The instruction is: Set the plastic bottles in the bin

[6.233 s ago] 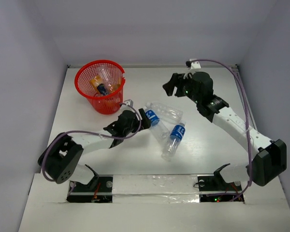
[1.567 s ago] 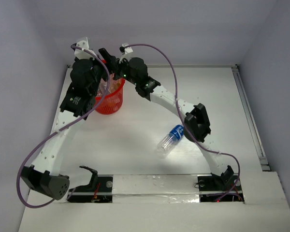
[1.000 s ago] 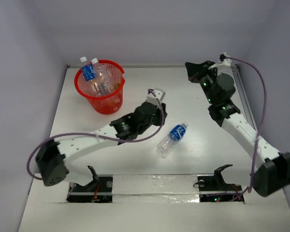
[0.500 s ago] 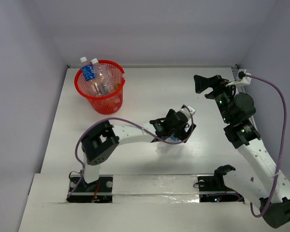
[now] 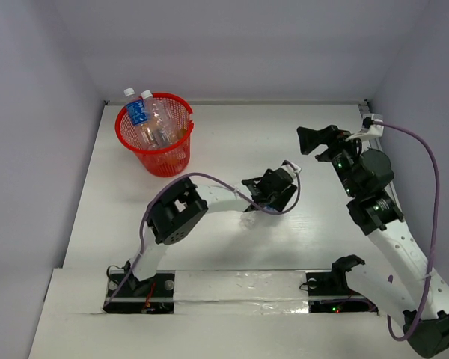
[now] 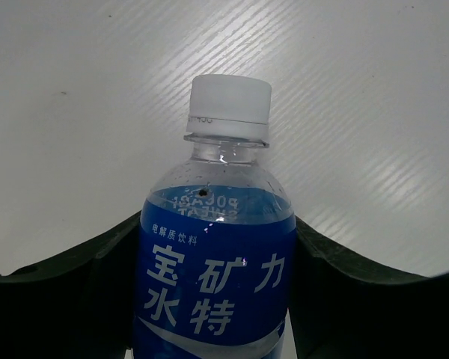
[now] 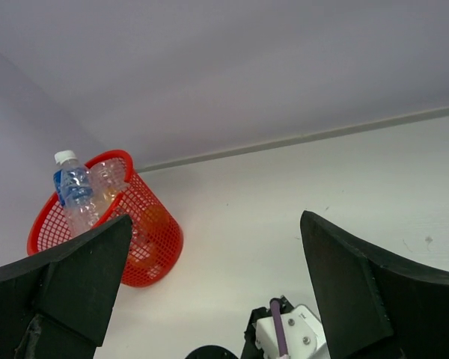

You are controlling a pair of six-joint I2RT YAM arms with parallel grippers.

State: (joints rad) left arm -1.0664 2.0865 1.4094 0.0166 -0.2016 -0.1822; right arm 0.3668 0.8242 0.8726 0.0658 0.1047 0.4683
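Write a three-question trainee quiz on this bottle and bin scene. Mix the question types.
1. True or false: the right tool is carrying something.
2. The bottle between the left tool's fingers has a cap that is: A red, B white, C blue.
3. Fill in: the bin stands at the far ___ corner of the table.

Key: 1 false; 2 B; 3 left.
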